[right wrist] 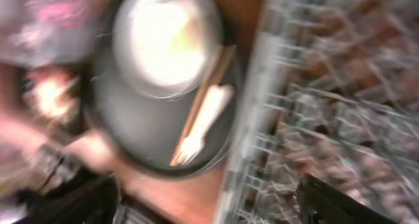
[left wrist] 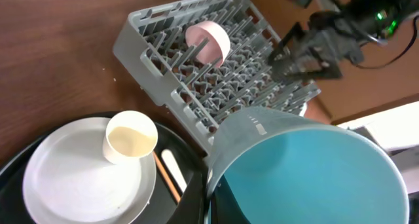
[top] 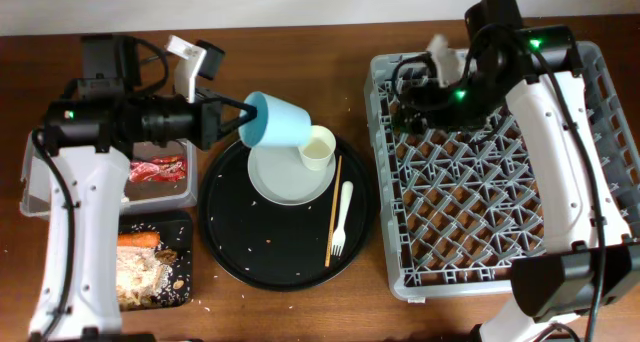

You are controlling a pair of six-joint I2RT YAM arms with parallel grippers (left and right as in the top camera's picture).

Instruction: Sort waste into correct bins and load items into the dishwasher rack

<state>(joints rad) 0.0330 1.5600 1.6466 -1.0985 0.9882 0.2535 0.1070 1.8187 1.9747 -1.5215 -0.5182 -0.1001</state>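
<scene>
- the right wrist view is smeared throughout; only the rack (right wrist: 340, 86) lattice and a bright disc, the fork and the chopsticks on a dark round tray (right wrist: 131, 132) come through, and the right jaws cannot be read there
- from overhead the right arm (top: 560, 152) reaches over the rack's far left corner and covers the pegs below it; in the left wrist view the right jaws are a dark cluster above the rack, and i cannot tell whether they are released or clenched
- one bowl (left wrist: 208, 42) stands on edge between pegs near that corner; from overhead it is only a pale blur beside the arm
- the left jaws, at the end of the left arm (top: 70, 212), are clenched on one blue cup (top: 278, 120), held tipped on its side above the far edge of the round tray, off the surface; in the left wrist view the cup fills the lower right and is cut off by the edge
- one cream cup (top: 317, 148) sits upright on one plate (top: 280, 177), toward its right edge
- one fork (top: 341, 217) lies on the round tray just right of the chopsticks (top: 333, 210), which read as a single thin line, so their number cannot be told
- the clear tub (top: 30, 197) is largely under the left arm; one red wrapper (top: 157, 169) shows inside it
- the small black tray (top: 182, 227) holds one carrot (top: 138, 240) beside a pale heap (top: 135, 274); rice or tissue cannot be told apart
</scene>
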